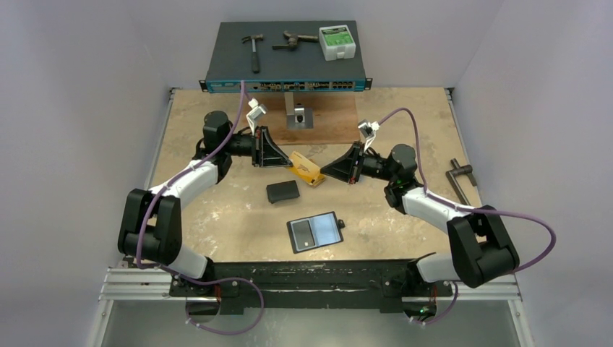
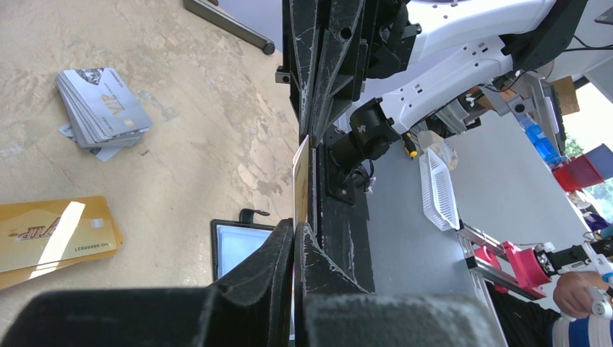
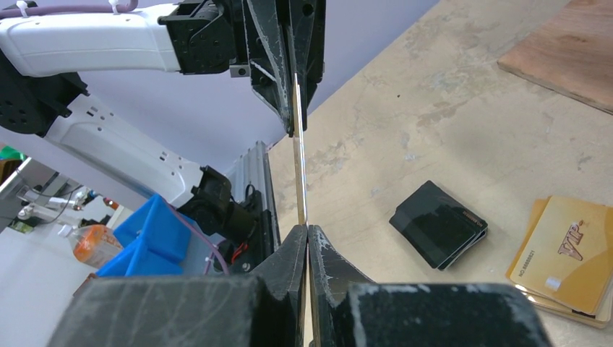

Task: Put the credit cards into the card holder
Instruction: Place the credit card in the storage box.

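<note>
Top view: left gripper [image 1: 288, 160] and right gripper [image 1: 327, 172] are meeting tip to tip over the middle of the table [image 1: 217, 217]; a gold shape is sitting between the tips, and from up here I cannot tell a held card from whatever is lying under it; one card holder [image 1: 316, 232] is lying open and flat near the front edge, long axis running left-right with a slight tilt, snap tab on its right edge; one stack of black cards [image 1: 282, 191] is lying between the holder and the grippers.

Left wrist view: the left pincer is squeezing fully down on one gold card [image 2: 300, 181]; the card is showing edge-on, long axis pointing straight out from the fingers toward the right gripper, which is pinching the far end; this view is showing what the top one is hiding: a fanned silver stack [image 2: 101, 108] lying flat, too many to count; a gold stack [image 2: 50, 238] is lying flat nearer the lens, count unclear; a corner of the holder's clear pocket is peeking in.

Right wrist view: the right pincer is closing tight on the same single card, a thin vertical line here, its other end sitting in the left fingers above; the black card stack and gold stack are lying on the table to the right; the silver stack is out of frame.
</note>
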### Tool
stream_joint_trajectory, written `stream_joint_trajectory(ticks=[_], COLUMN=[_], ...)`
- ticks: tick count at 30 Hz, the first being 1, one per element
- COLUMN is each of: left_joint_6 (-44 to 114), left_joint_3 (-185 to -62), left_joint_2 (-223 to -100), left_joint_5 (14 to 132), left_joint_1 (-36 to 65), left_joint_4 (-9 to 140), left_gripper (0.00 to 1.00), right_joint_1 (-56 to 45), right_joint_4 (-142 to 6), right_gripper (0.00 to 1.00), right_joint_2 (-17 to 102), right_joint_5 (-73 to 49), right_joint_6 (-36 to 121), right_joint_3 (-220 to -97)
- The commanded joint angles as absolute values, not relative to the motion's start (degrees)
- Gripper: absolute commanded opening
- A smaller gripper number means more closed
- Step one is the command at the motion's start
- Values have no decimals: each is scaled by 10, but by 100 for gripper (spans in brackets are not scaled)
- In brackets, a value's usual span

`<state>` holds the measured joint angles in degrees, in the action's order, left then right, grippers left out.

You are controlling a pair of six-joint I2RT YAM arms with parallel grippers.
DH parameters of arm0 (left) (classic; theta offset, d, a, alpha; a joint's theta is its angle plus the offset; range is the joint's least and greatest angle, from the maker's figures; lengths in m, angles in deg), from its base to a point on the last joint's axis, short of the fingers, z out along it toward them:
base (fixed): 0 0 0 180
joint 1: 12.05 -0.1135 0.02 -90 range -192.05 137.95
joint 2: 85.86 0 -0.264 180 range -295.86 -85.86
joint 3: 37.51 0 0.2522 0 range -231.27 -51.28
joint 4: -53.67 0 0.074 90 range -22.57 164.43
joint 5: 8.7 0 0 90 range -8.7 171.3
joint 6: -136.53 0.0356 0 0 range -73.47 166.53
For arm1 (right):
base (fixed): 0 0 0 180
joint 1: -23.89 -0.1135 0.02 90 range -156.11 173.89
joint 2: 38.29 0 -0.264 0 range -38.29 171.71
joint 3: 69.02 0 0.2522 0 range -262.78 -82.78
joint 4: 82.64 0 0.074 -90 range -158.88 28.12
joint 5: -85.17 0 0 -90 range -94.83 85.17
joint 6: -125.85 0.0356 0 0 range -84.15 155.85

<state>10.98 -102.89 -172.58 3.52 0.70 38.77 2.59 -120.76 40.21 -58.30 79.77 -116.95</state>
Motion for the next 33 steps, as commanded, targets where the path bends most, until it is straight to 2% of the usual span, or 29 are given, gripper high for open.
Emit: stream_joint_trajectory(ticks=[1, 10, 22, 27, 29, 33], left_joint_6=[111, 92, -237, -218, -189, -130], left_joint_3=[-1026, -1020, -984, -971, -964, -951], left_joint_2=[-1704, -1706, -1792, -1780, -1766, -1737], left_joint_5=[28, 39, 70, 73, 72, 72], left_joint_1=[3, 4, 3, 3, 3, 4], left_joint_4=[366, 348, -77, -63, -34, 23], left_gripper=[0, 0, 0, 0, 0, 0], right_joint_1=[28, 22, -19, -36, -32, -7], right_joint_4=[-1233, -1274, -1343, -1344, -1351, -1337], right_gripper=[0, 0, 0, 0, 22, 40], right_joint_2=[405, 415, 437, 443, 439, 412], right_joint_5=[-580, -570, -549, -550, -568, -585], right_joint_6=[796, 823, 854, 855, 860, 856], right_joint_3=[-1183, -1165, -1128, -1140, -1138, -1142])
